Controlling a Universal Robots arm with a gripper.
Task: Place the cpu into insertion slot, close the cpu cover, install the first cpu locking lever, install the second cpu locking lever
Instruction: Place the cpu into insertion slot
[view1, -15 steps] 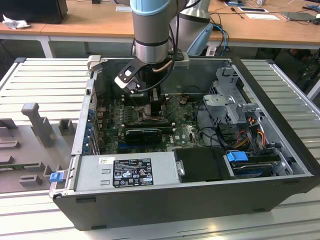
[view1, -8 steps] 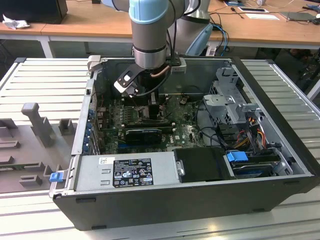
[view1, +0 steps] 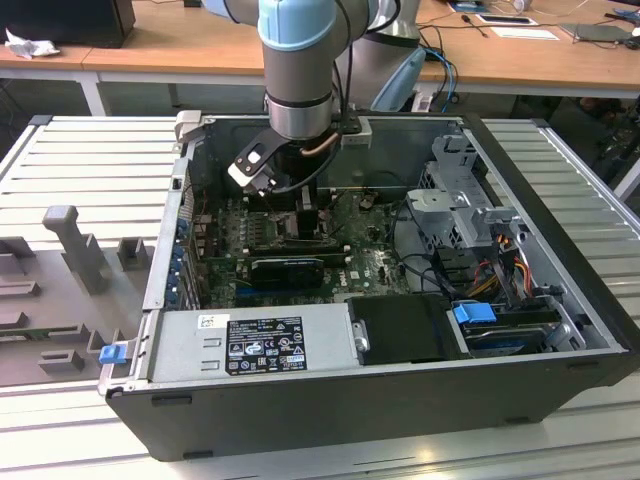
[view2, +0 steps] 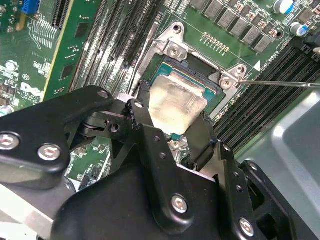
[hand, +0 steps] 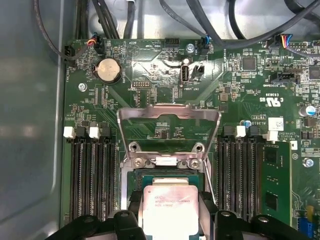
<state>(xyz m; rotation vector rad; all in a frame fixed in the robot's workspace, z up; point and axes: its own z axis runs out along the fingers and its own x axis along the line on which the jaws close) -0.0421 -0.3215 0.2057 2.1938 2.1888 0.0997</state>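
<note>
While your pincer (view2: 171, 122) clamps the cpu (view2: 177, 102) by opposite edges, you have the chip just over the insertion slot (view2: 200, 75), cpu cover (hand: 169, 112) standing open beyond it, all inside the open computer case (view1: 300, 420)

My grey metal tube of an arm (view1: 298, 105) wears a pale blue plastic joint cover (view1: 300, 22), thin black cables (view1: 341, 60) run beside it, and my matte black hand (view2: 175, 120) is built of chunky jointed links fastened with silver hex-socket screws (view2: 179, 202), ending in two slim black fingers (view2: 202, 137).
</note>
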